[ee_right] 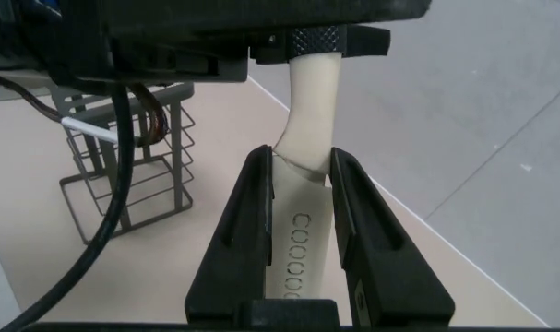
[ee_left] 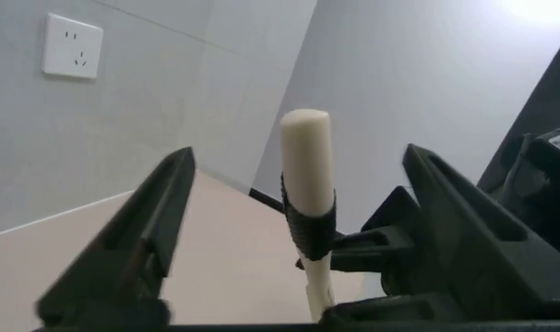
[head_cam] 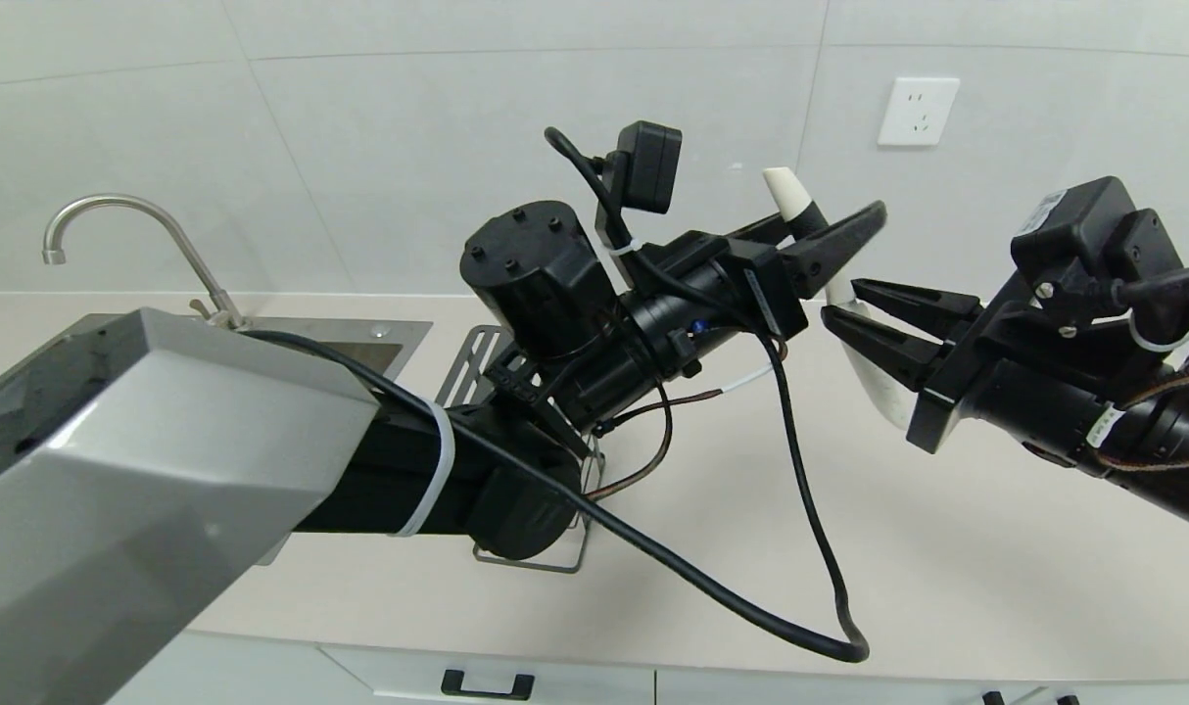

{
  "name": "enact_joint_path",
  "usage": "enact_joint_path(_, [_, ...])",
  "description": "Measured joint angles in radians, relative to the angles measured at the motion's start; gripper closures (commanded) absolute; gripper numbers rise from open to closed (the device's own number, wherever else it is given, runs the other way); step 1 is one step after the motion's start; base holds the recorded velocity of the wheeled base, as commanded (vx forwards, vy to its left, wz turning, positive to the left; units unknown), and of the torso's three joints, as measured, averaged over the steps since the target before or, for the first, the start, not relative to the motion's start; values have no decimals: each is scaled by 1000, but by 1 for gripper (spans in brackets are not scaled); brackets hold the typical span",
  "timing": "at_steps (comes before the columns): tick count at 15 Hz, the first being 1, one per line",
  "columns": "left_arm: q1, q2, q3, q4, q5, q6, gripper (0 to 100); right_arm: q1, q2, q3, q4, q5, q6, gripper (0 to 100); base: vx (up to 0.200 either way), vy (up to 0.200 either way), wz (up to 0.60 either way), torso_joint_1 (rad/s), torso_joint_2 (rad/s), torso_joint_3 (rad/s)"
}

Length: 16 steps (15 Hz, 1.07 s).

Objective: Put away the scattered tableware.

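Note:
A white slotted spatula [head_cam: 785,191] is held up in the air above the beige counter [head_cam: 947,548]. My right gripper [head_cam: 844,302] is shut on its blade; in the right wrist view the fingers [ee_right: 261,221] press on both sides of the slotted blade [ee_right: 303,249]. My left gripper [head_cam: 820,230] is at the handle end. In the left wrist view it [ee_left: 298,157] stands open, its fingers wide apart with the handle [ee_left: 307,175] upright between them, untouched. A black band wraps the handle's middle.
A wire rack [ee_right: 141,184] stands on the counter beside the steel sink [head_cam: 359,338] with its faucet [head_cam: 115,211], partly behind my left arm. A wall socket [head_cam: 918,111] is on the tiled wall. Cabinet fronts run below the counter's front edge.

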Motion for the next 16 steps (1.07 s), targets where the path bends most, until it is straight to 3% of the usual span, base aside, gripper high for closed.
enact_joint_path(4, [-2,1,-1,-4,0,0,100,0,15,-33,3,-2,0,100,0,0,0,0,0,0])
enact_joint_path(5, [-3,0,-1,-5,4,0,100,0,26,-52,5,0,-1,0,0,0,0,0,0,0])
enact_joint_path(11, [1,-25,-1,4,44,12,100,30,91,-87,-7,-6,-7,0,0,0,0,0,0,0])
enact_joint_path(12, [7,-33,0,12,46,28,100,31,94,-81,-7,-7,-7,0,0,0,0,0,0,0])
enact_joint_path(13, [24,-41,1,27,52,64,100,32,92,-66,-7,-7,-7,0,0,0,0,0,0,0])
enact_joint_path(15, [57,-53,1,56,97,116,100,32,83,-32,-7,-9,-7,0,0,0,0,0,0,0])
enact_joint_path(16, [66,-60,1,58,113,120,100,32,74,0,-6,-9,-7,0,0,0,0,0,0,0])
